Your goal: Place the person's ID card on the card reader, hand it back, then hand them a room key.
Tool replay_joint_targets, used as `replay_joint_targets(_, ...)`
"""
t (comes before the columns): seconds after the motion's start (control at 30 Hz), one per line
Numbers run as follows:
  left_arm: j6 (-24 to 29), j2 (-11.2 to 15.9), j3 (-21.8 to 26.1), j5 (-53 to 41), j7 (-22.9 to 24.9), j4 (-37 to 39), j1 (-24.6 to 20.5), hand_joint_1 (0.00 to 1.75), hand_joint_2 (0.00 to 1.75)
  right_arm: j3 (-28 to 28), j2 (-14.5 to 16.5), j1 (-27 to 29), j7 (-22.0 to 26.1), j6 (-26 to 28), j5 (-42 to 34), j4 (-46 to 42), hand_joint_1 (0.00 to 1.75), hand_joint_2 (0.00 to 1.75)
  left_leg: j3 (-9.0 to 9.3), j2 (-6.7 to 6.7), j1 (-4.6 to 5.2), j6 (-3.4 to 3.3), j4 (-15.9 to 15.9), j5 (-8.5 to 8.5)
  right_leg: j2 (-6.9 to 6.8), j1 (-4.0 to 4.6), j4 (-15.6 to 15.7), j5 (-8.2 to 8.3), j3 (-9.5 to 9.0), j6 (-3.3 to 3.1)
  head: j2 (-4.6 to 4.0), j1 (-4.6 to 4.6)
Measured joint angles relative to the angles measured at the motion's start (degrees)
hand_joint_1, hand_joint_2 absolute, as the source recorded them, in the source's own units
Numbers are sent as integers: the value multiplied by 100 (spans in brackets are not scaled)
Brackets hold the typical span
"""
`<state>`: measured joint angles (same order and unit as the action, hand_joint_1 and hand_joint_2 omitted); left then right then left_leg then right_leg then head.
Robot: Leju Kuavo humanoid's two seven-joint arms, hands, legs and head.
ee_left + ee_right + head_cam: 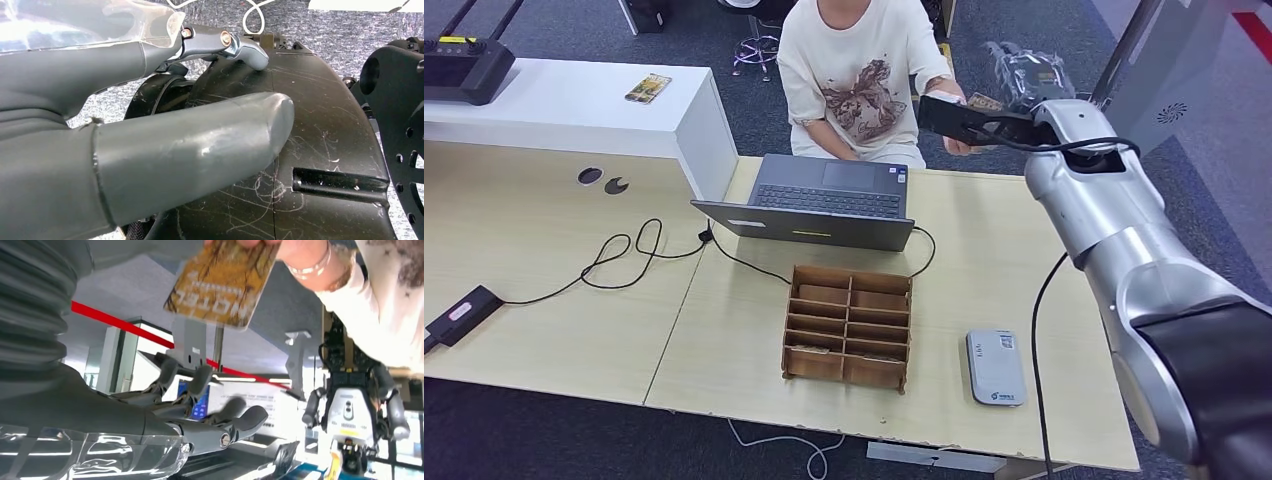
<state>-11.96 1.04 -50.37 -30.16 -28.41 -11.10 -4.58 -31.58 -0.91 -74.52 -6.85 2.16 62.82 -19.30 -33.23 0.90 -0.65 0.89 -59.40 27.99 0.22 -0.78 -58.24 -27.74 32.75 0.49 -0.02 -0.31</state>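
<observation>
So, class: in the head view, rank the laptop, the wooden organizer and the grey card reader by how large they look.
1. Laptop, largest.
2. Wooden organizer, nearly as large in area.
3. Card reader, smallest, though it lies nearest the camera.

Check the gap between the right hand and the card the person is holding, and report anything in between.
Nothing visible stands between them. The right hand lies with its fingers apart and holds nothing, and the gold hotel card hangs just beyond it in the person's hand, apart from the fingers.

On the pale wooden surface (544, 300) lie an open laptop (824, 205), a wooden compartment box (849, 327), a grey card reader (995, 366), a black cable (624, 255) and a small black device (462, 313).
</observation>
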Motion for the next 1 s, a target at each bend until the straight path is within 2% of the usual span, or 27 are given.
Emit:
replay_joint_targets(0.17, 4, 0, -4, 0, 4, 0, 0, 0, 0, 264, -1, 75, 4, 731, -128, -143, 0, 175, 0, 0, 0, 0, 0, 0, 0, 0, 0, 0, 1, 0, 0, 0)
replay_joint_targets(0.27, 18, -3, -5, 0, 30, 0, 1, 0, 0, 514, -2, 196, 176, 1200, -364, -301, 0, 175, 0, 0, 0, 0, 0, 0, 0, 0, 1, 0, 1, 0, 0, 0)
replay_joint_targets(0.33, 37, -9, -5, 0, 56, 0, 3, 0, 0, 743, -3, 312, 423, 1499, -618, -454, 0, 175, 0, 0, 0, 0, 0, 0, 0, 0, 1, 0, 1, 0, 0, 0)
replay_joint_targets(0.47, 142, -33, -5, 0, 140, 0, 24, 0, 0, 1271, -3, 793, 1221, 1835, -1454, -978, 0, 175, 1, 0, 0, 0, 0, 0, 0, 0, 2, 0, 0, 0, 0, 1)
replay_joint_targets(0.63, 273, -70, -3, 0, 257, -1, 57, 0, 0, 1690, -142, 1711, 1875, 2065, -2408, -2010, 0, 175, 1, 5, 0, 0, 0, 1, -4, 1, 8, -1, 1, 1, 0, -1)
replay_joint_targets(0.87, 483, -107, -3, 0, 429, 0, 120, 0, 0, 2227, -568, 3600, 2632, 2504, -4668, -4235, 0, 175, -9, 22, 0, -4, 0, 6, -23, 1, 15, -3, 1, 2, 0, 1)
replay_joint_targets(1.0, 546, -118, -3, 0, 513, 0, 131, 0, 0, 2414, -843, 4563, 2924, 2651, -5546, -5273, 0, 175, -9, 15, 0, -7, 0, 10, -16, 1, 16, -3, 8, 2, 0, -1)
